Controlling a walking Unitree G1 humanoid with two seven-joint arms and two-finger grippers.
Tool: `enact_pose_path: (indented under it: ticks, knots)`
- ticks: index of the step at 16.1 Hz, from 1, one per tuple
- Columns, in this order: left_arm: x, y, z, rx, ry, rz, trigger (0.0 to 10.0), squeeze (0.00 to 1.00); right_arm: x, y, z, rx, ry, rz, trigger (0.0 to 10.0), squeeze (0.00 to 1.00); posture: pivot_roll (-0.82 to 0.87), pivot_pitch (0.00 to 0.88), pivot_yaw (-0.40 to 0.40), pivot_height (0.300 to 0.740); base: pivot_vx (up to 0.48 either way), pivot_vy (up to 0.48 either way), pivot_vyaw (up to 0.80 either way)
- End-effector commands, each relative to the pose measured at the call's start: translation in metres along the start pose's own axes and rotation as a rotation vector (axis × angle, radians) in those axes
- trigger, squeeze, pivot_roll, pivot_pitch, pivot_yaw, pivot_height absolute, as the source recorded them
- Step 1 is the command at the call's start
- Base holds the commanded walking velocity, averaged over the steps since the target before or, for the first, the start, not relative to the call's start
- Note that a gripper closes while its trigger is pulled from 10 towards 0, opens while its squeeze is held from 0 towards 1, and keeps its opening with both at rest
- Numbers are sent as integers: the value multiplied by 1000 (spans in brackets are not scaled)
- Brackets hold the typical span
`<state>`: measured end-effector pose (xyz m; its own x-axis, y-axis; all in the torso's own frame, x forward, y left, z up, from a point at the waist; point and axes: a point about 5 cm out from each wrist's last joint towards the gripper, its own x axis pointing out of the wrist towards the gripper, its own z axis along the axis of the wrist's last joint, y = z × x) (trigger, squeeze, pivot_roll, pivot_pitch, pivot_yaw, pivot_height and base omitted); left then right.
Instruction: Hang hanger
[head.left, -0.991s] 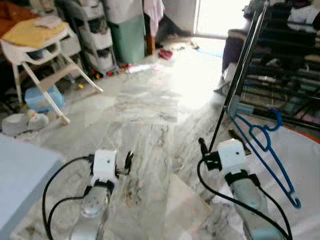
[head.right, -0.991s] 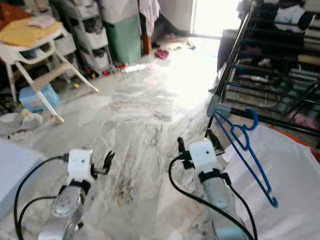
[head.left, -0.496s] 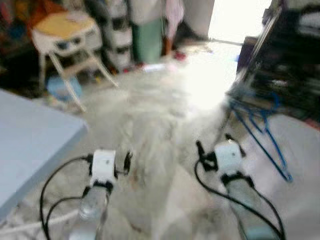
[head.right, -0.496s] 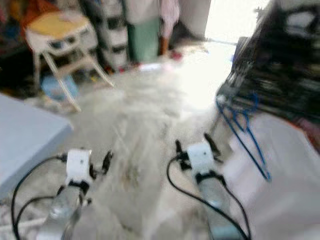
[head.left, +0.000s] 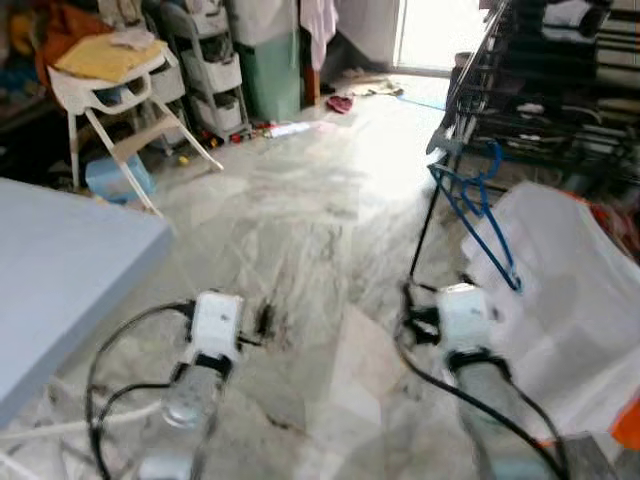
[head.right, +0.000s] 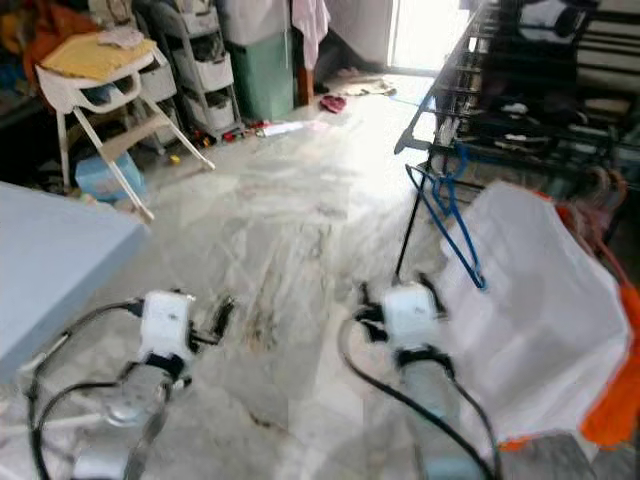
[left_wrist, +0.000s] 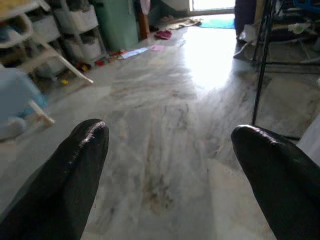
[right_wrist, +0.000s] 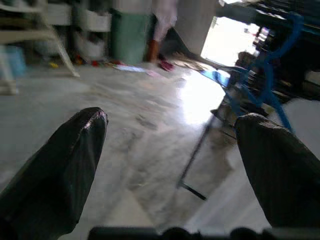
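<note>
A blue hanger (head.left: 472, 212) hangs by one end of its shoulder bar on the lower front corner of a black drying rack (head.left: 540, 90), ahead on the right. It also appears in the right wrist view as the blue hanger (right_wrist: 272, 82) beyond the fingers. My right gripper (head.left: 432, 296) is held low over the marble floor, below and slightly left of the hanger, apart from it. Its fingers (right_wrist: 55, 160) are open with nothing between them. My left gripper (head.left: 262, 320) hovers over the floor further left, and its fingers (left_wrist: 75, 170) are open and empty.
A white cloth (head.left: 560, 290) drapes over something right of the rack leg (head.left: 422, 235), with orange fabric (head.right: 610, 400) beside it. A grey-blue flat surface (head.left: 60, 270) fills the near left. A white high chair (head.left: 110, 80), drawer units and a green bin (head.left: 270, 70) stand at the back.
The camera has swung and pulled back, so the grey-blue surface and more of the white cloth came into view. The hanger stays on the rack; both arms have moved.
</note>
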<state>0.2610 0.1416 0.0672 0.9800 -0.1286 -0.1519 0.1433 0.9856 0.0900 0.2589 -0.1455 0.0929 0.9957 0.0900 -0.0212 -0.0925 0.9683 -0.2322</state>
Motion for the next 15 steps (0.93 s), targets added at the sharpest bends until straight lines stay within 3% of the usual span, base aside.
enact_pose_path:
  ticks: [1, 15]
  knots:
    - [0, -1, -2, 9, 13, -7, 10000, 0, 3, -3, 6, -11, -21, 3, 10000, 0, -89, 4, 76, 740, -296, 0, 800]
    - [2, -3, 0, 15, 12, -22, 10000, 0, 6, 2, 7, 7, -26, 26, 10000, 0, -89, 31, 94, 740, -287, 0, 800]
